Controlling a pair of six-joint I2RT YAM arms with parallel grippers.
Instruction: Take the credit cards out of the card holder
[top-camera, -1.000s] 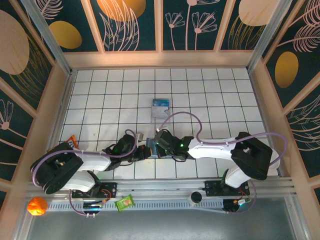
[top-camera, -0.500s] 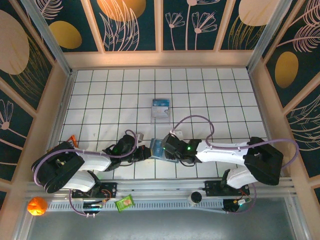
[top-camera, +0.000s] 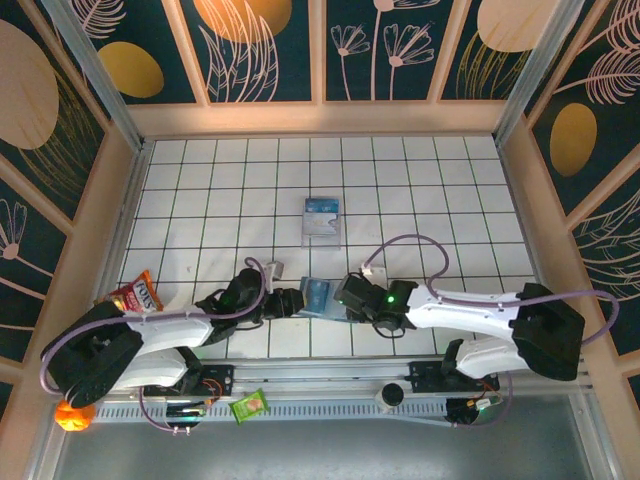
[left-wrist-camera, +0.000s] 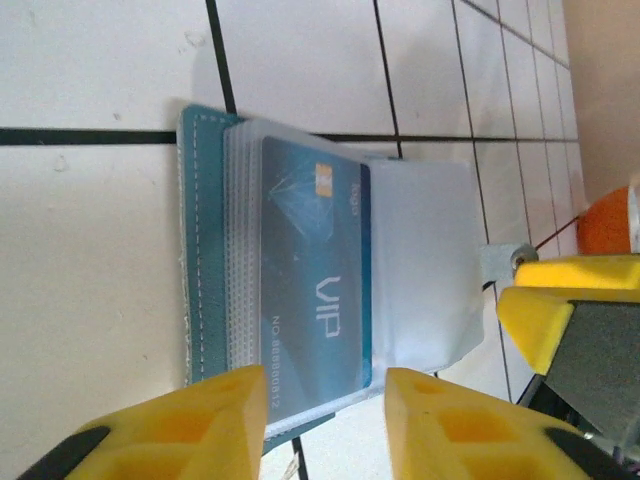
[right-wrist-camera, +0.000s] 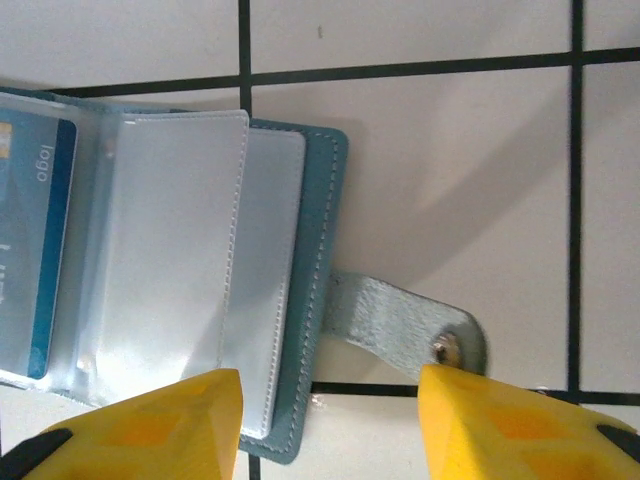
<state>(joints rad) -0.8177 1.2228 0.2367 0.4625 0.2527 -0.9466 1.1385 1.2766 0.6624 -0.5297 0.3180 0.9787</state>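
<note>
The teal card holder (top-camera: 320, 297) lies open on the white tiles between both grippers. In the left wrist view its teal cover (left-wrist-camera: 203, 250) carries a stack of clear sleeves, and a blue credit card marked VIP (left-wrist-camera: 315, 290) sits in the top sleeve. My left gripper (left-wrist-camera: 325, 425) is open, its yellow fingers apart just short of the holder's near edge. The right wrist view has the clear sleeves (right-wrist-camera: 180, 260), the holder's teal edge (right-wrist-camera: 322, 300) and its snap strap (right-wrist-camera: 400, 320). My right gripper (right-wrist-camera: 330, 430) is open over that edge and holds nothing.
A clear plastic case with a blue-and-white insert (top-camera: 322, 218) lies further back on the tiles. A snack packet (top-camera: 135, 295) sits at the left wall, and an orange (top-camera: 72, 412) and a green packet (top-camera: 250, 405) lie by the arm bases. Wooden walls enclose the floor.
Both grippers have opened and let go of the card holder, which now lies spread open on the tiles. The right arm has drawn back to the right.
</note>
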